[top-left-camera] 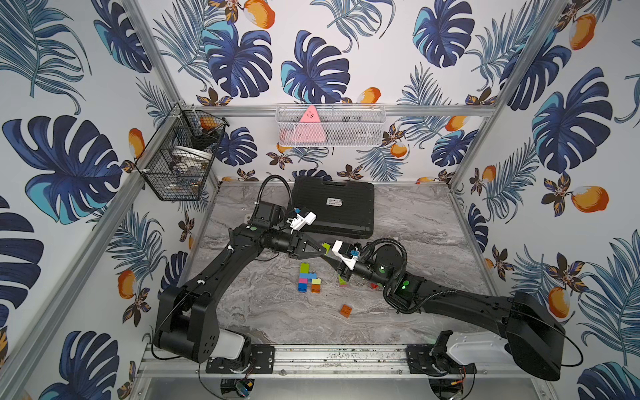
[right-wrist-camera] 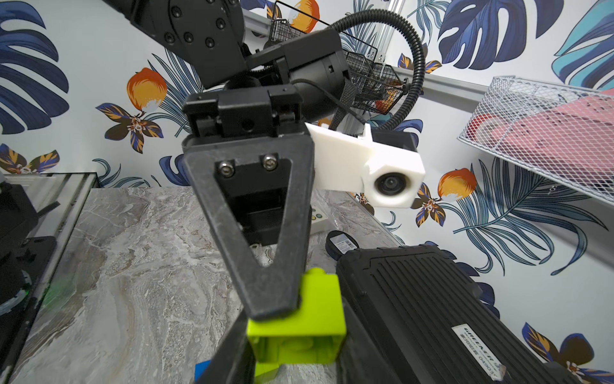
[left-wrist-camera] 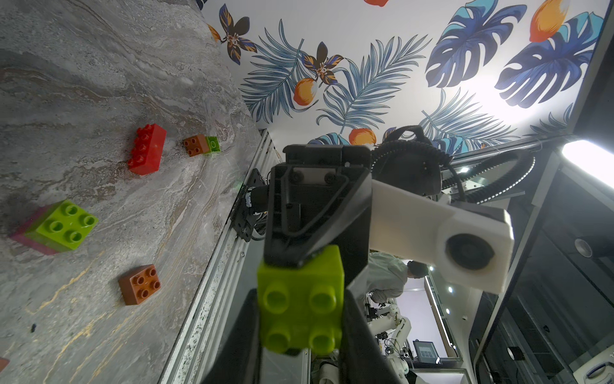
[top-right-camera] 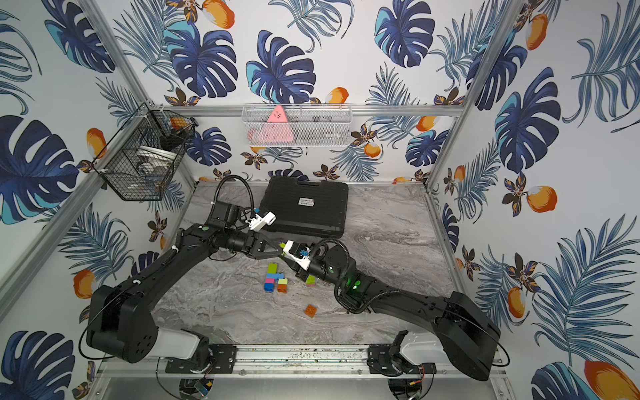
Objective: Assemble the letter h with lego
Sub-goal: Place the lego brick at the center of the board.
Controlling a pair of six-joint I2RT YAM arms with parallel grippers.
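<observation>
Toward the near edge of the surface (top-left-camera: 433, 311), one orange brick (top-left-camera: 346, 310) lies alone, unused.

Farther in, near the centre, the partial assembly (top-left-camera: 307, 277) lies flat. It consists of a stem of lime, blue, pink and blue bricks, with a short branch of lime and orange bricks touching its lower part. The outline reads as a lower-case h, so most of the build appears done. The stem stands only a little taller than the branch, and lengthening it is probably the remaining work.

Just beside the assembly, partly under the right arm, sits a lime-on-pink pair (top-left-camera: 343, 280). A red brick (top-left-camera: 374, 286) lies beyond it, mostly hidden by the arm.

Above the middle of the surface, both arms meet on a single lime brick (right-wrist-camera: 315, 316), which is held clear of the surface.
- The left end effector (left-wrist-camera: 300, 319) is clamped on this brick, jaws closed against its two sides.
- The right end effector (right-wrist-camera: 295, 335) has its jaws on either side of the same brick. Whether they grip or merely flank it cannot be determined.

This looks like a hand-over in progress. The brick is not yet placed on the assembly.

At the far edge lies a closed black case (top-left-camera: 332, 206), apart from the bricks.
</observation>
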